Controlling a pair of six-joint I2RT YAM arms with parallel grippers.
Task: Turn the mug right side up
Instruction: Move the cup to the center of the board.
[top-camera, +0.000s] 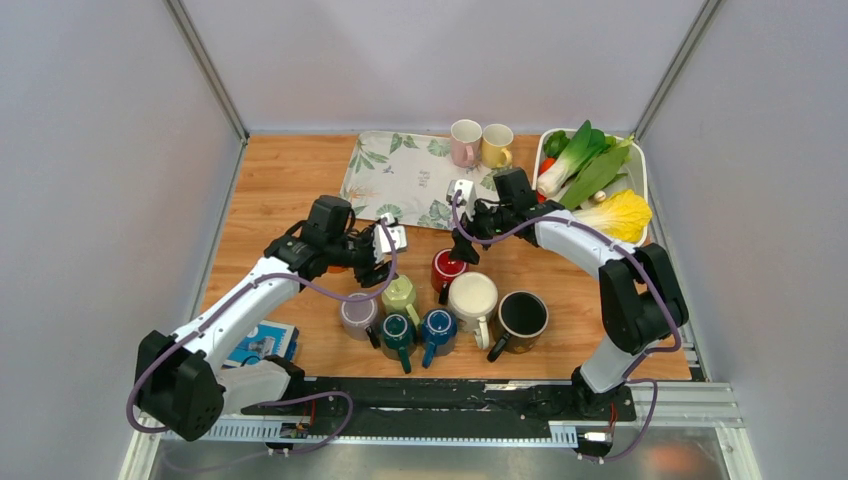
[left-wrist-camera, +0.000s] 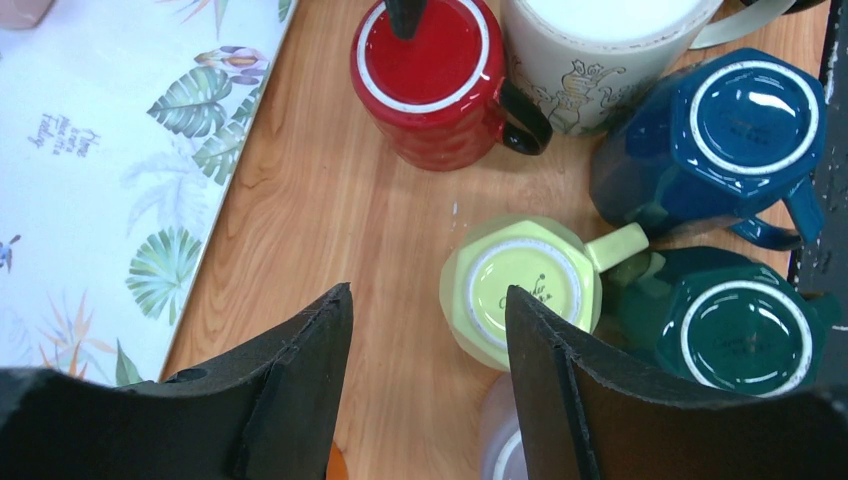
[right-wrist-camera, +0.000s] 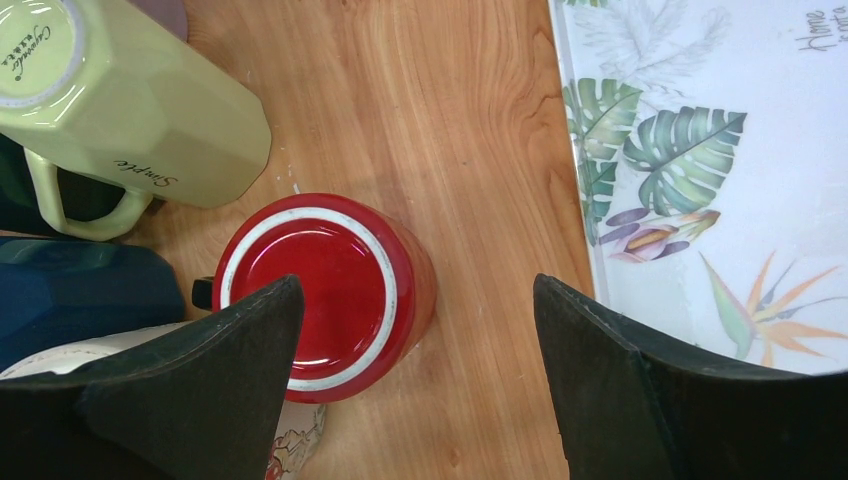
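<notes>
A: At the middle of the table (top-camera: 290, 180), seen from above, what are the arms doing?

B: Both are hovering over the mugs. The right gripper (top-camera: 458, 248) is hanging above the red mug (top-camera: 447, 268), which is standing upside down, near the leaf-printed placemat (top-camera: 400, 175). The left gripper (top-camera: 385, 258) is hanging by the light green mug (top-camera: 400, 293), also upside down.

A: And the left wrist camera?

B: Its jaws are standing apart, holding nothing. The green mug's base is showing just beside one finger (left-wrist-camera: 560, 390).

A: The right wrist?

B: Jaws are also standing wide apart. One finger (right-wrist-camera: 190, 390) is overlapping the red mug's base; if it is touching, I cannot tell.
</notes>
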